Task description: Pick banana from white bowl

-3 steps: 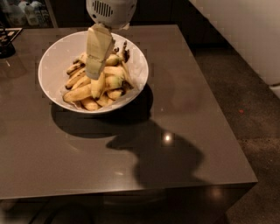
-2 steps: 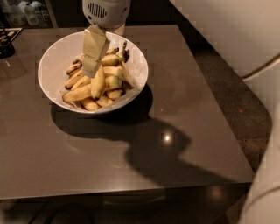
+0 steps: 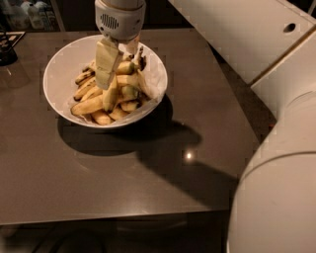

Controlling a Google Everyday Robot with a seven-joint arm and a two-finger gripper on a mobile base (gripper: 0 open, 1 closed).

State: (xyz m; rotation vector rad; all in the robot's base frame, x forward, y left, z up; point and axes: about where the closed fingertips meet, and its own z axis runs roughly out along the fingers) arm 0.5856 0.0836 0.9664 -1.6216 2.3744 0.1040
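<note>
The white bowl stands at the back left of the dark table and holds a pile of several yellow bananas. The longest one that shows, the banana, lies along the front left of the pile. Shorter yellow-brown bananas lie around it. My gripper hangs straight down from its white wrist housing over the middle of the bowl and is just above the pile, not yet touching the bananas there. It hides the bananas behind it.
The dark brown table reaches to its front edge low in the view. My white arm fills the right side. Bottles and a dark object stand at the far left.
The gripper has come down a little towards the bowl's pile, shifting slightly. More of the white arm now shows on the right, and its shadow on the table has grown.
</note>
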